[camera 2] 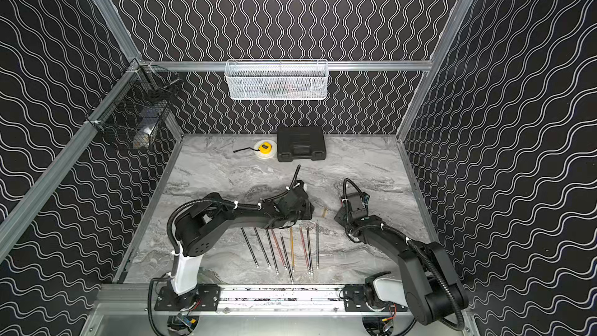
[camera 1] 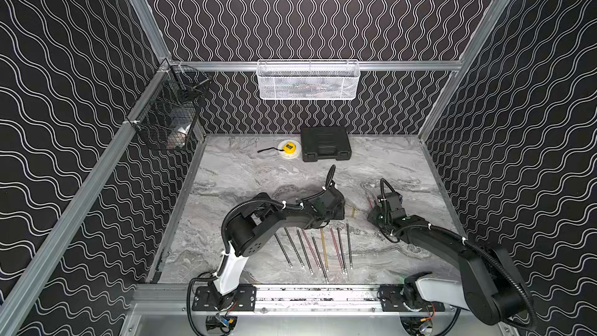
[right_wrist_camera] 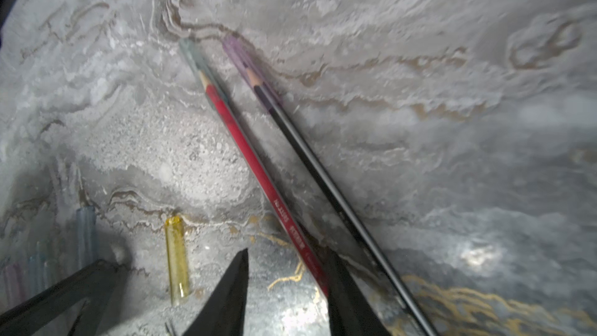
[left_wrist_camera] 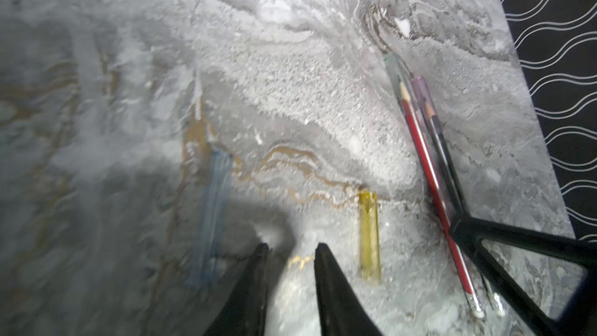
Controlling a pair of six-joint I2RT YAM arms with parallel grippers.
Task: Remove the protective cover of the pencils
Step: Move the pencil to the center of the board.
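Yellow cap (left_wrist_camera: 370, 234) and blue cap (left_wrist_camera: 213, 214) lie loose, two right-side pencils (right_wrist_camera: 258, 169) still capped; left gripper (left_wrist_camera: 292, 247), right gripper (right_wrist_camera: 287, 253) fingers parted, empty.

Both top views look steeply down on the whole table (camera 1: 245, 169). Wrist cameras peer closely past the left claw (left_wrist_camera: 290, 247) and right claw (right_wrist_camera: 287, 253), sharing the yellow cap (left_wrist_camera: 370, 234) between them.
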